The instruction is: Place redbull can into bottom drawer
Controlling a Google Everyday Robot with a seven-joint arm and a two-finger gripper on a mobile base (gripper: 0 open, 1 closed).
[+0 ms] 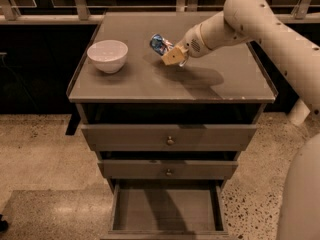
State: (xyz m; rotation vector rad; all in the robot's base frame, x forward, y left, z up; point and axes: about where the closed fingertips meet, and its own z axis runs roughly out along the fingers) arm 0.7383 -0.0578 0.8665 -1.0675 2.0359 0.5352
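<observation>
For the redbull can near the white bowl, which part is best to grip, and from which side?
Grip the can across its slim round body, near the middle, coming from the right, as the gripper does. The can is tilted, so the jaws should close across its width; the bowl sits apart on the left.

The redbull can [160, 44], a slim blue-and-silver can with red marks, is tilted with its top leaning to the left, raised off the cabinet top near its middle. The gripper [170, 53] clasps its lower right end. The bottom drawer [165, 211], lowest of 3 grey-brown drawers, stands pulled out towards the camera, a shallow tray with a flat floor.
</observation>
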